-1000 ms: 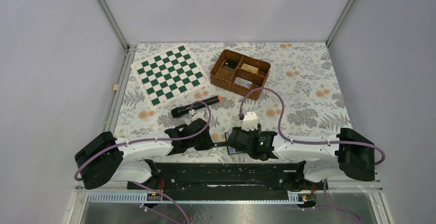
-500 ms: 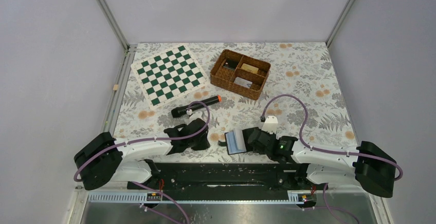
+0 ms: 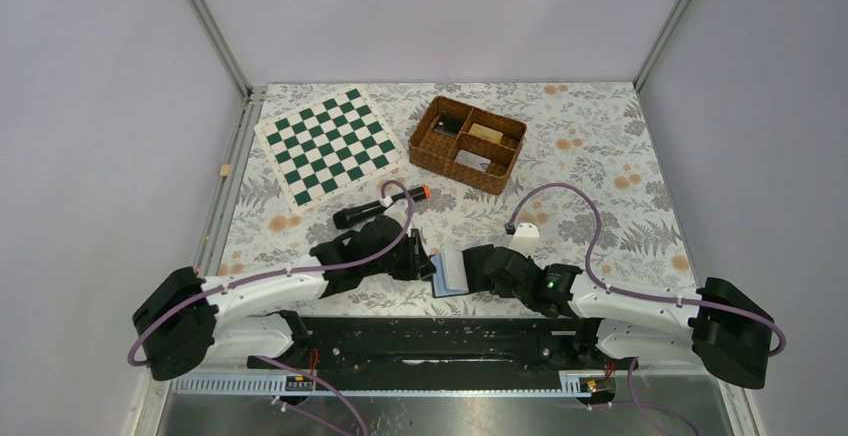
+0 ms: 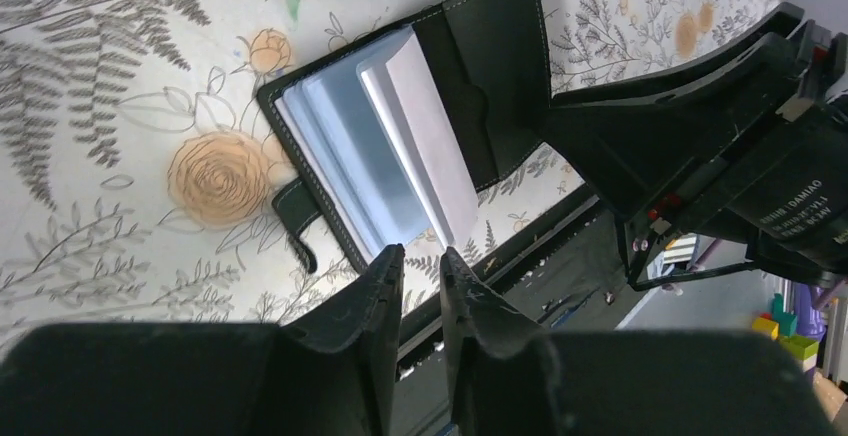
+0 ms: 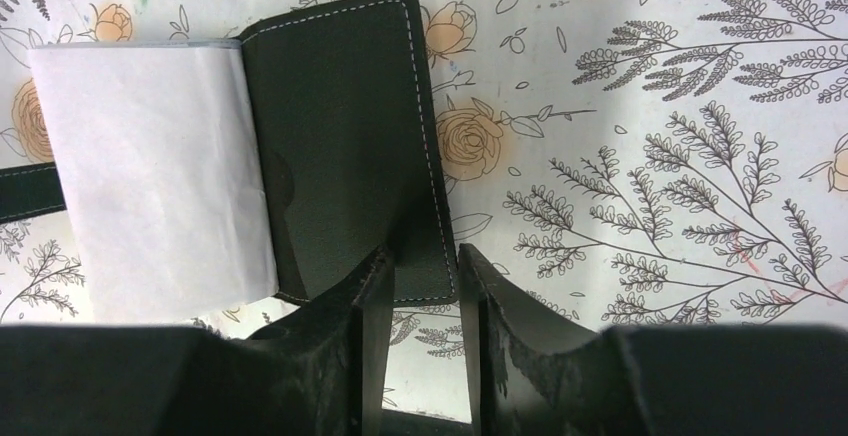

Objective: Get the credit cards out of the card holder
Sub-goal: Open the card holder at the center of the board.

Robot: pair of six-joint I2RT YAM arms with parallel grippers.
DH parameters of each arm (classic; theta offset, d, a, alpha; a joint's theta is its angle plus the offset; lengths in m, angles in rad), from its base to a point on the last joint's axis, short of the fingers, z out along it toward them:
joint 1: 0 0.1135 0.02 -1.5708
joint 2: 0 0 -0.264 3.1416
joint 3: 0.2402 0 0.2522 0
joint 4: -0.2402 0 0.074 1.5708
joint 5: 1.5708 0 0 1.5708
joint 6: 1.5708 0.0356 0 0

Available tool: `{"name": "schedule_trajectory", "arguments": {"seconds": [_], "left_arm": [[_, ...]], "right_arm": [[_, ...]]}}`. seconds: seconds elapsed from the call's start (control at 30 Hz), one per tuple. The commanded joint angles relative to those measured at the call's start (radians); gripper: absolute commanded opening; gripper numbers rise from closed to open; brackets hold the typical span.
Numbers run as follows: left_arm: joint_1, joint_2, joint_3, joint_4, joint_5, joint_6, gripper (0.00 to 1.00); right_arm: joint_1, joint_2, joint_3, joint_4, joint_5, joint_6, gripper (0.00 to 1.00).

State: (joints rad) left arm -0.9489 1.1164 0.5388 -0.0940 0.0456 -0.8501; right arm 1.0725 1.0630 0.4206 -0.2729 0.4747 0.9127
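The card holder (image 3: 452, 273) lies open on the floral cloth near the front edge, between both grippers. In the left wrist view the card holder (image 4: 400, 146) shows blue-grey leaves, a pale leaf standing up and a side tab. No orange or dark card shows. My left gripper (image 3: 425, 261) sits at its left edge, and the left gripper (image 4: 415, 253) has a narrow gap with nothing in it. My right gripper (image 3: 480, 266) rests over the black right flap; the right gripper (image 5: 425, 256) is part shut at the corner of the card holder (image 5: 340, 126).
A brown wicker basket (image 3: 467, 143) with compartments stands at the back centre. A green checkerboard (image 3: 330, 144) lies back left. A black cylinder with an orange tip (image 3: 378, 207) lies just behind my left arm. The black base rail (image 3: 440, 331) runs along the near edge.
The card holder went from covered by my right gripper to lying open. My right arm drew back rightward, then edged in. My left gripper moved right up to the holder's left edge.
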Motion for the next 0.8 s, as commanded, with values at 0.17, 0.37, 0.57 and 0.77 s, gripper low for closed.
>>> {"name": "schedule_trajectory", "arguments": {"seconds": [0.17, 0.37, 0.57, 0.77], "left_arm": [[0.004, 0.171, 0.06, 0.096, -0.013, 0.012, 0.15], [0.007, 0.237, 0.066, 0.06, -0.054, 0.019, 0.13], [0.007, 0.242, 0.054, 0.031, -0.105, 0.015, 0.12], [0.007, 0.238, 0.034, 0.051, -0.104, 0.007, 0.12]], "right_arm": [[-0.045, 0.003, -0.039, 0.034, -0.019, 0.013, 0.36], [-0.051, -0.025, -0.042, 0.022, -0.033, 0.015, 0.36], [-0.051, -0.09, 0.008, -0.071, -0.058, 0.014, 0.43], [-0.051, -0.202, 0.101, -0.111, -0.163, -0.019, 0.46]]}}
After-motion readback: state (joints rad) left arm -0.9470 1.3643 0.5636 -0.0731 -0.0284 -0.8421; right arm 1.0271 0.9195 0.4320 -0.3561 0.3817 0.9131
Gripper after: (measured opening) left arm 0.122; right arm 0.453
